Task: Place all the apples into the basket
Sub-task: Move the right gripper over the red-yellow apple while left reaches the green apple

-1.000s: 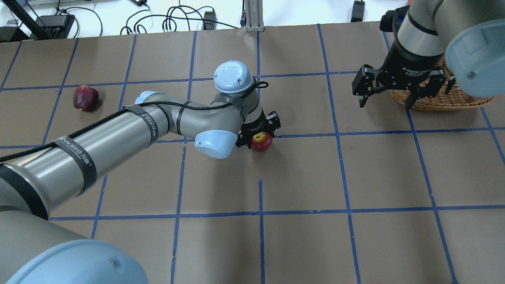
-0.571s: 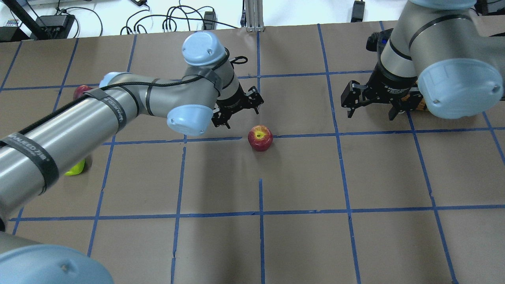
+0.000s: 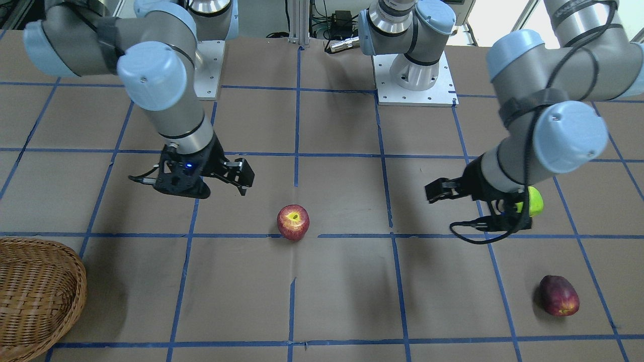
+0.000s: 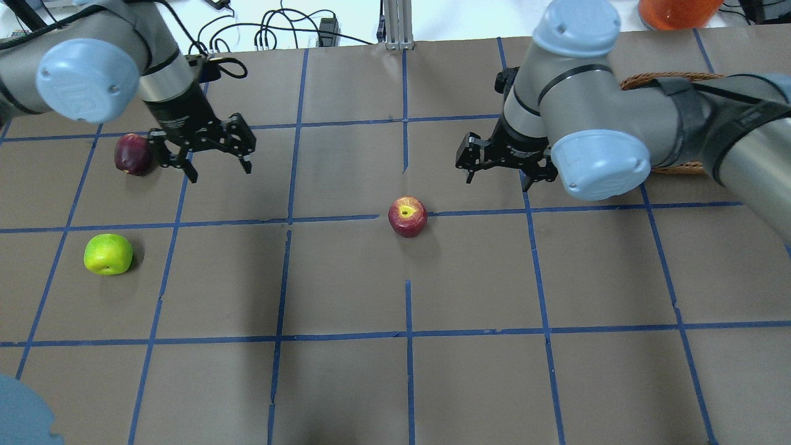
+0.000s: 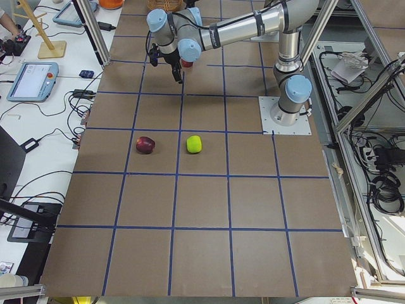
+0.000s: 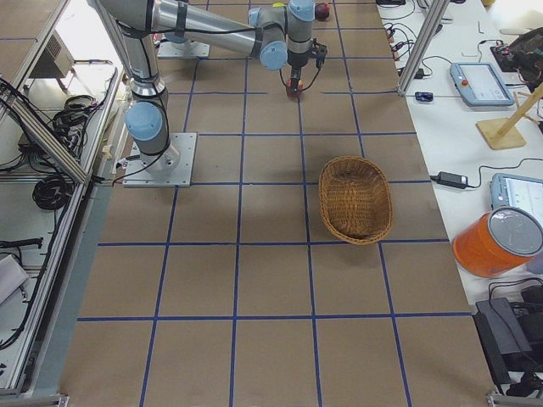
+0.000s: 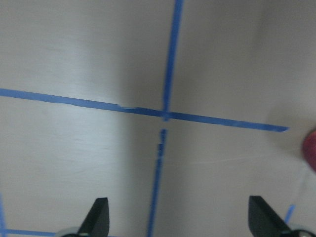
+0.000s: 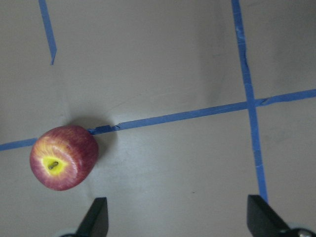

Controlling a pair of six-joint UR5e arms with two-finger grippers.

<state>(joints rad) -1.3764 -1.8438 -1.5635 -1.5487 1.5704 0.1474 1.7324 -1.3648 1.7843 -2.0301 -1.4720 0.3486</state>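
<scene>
Left fingers [image 7: 98, 217] spread open, holding nothing, hovering above the table, right fingers [image 8: 96, 218] spread open, hovering near the red apple [image 4: 407, 216] lying mid-way along the surface [image 4: 469, 278], green apple [image 4: 108, 254] and basket [image 3: 65, 301] sitting well apart.

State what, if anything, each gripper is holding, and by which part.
Nothing is held: the left gripper and right gripper are both open and empty; the red apple lies untouched.
</scene>
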